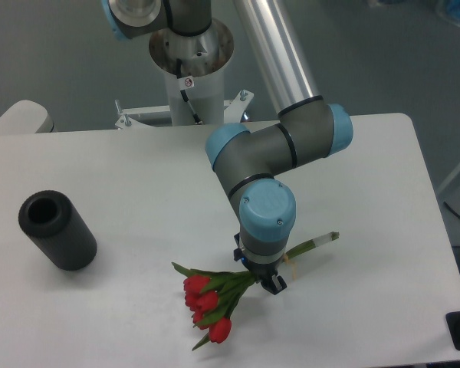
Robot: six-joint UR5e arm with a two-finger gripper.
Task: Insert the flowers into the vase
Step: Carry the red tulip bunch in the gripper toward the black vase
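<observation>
Tool (262, 277) over flowers (215, 300) — vase (57, 229) apart — no readable writing.

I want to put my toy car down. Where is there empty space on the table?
Bare table lies between the black vase and the arm, also right of the flowers. Crowded where the tool meets the stems.

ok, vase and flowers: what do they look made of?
Vase: matte black, thick-walled, no glare; looks like rubber or foam, can't say which. Flowers: likely artificial, uniform saturated red buds and stiff green leaves suggest plastic or fabric. Gripper sits over the stems.
</observation>
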